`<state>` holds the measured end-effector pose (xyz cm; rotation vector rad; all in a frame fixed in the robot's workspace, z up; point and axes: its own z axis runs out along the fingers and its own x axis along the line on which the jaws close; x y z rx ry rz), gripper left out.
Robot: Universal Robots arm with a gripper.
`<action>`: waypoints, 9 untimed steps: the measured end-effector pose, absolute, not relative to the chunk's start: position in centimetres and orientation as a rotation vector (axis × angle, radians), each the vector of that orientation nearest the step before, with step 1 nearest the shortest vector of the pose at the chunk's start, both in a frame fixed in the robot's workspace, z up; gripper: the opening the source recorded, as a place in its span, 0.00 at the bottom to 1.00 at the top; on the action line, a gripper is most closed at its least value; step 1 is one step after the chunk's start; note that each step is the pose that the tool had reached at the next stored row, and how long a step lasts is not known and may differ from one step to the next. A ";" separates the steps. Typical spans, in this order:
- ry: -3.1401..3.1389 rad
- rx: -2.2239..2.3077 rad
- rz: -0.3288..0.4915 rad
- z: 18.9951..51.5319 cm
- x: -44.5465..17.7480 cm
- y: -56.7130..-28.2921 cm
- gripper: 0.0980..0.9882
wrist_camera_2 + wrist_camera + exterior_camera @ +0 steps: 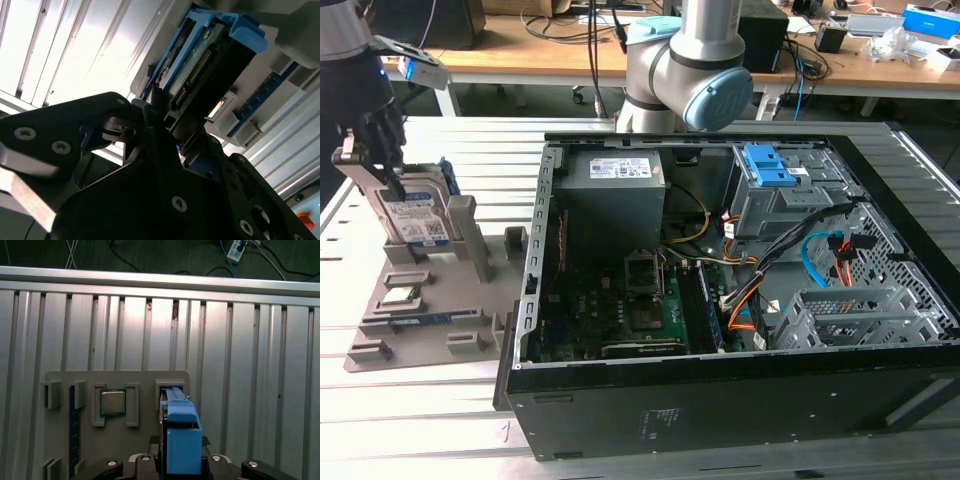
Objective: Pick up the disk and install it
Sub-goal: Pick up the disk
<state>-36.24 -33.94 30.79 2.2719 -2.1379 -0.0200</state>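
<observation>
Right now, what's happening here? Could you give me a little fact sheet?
gripper: at the disk's top edge, the exterior view's left
disk: upright in the grey holder, blue carrier attached
grey holder: on the table, beside the computer case
computer case: open, on the exterior view's right
task so far: disk not yet in the case

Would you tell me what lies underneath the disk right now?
The disk stands on edge in a slot of the grey fixture tray, which lies on the ribbed metal table. The slot walls cover its bottom edge.
</observation>
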 end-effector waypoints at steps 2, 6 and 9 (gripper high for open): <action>-2.138 2.272 -0.020 31.6 -36.2 -33.9 0.30; -2.138 2.272 -0.020 33.5 -36.2 -33.9 0.30; -2.138 2.272 -0.020 34.8 -36.2 -33.9 0.30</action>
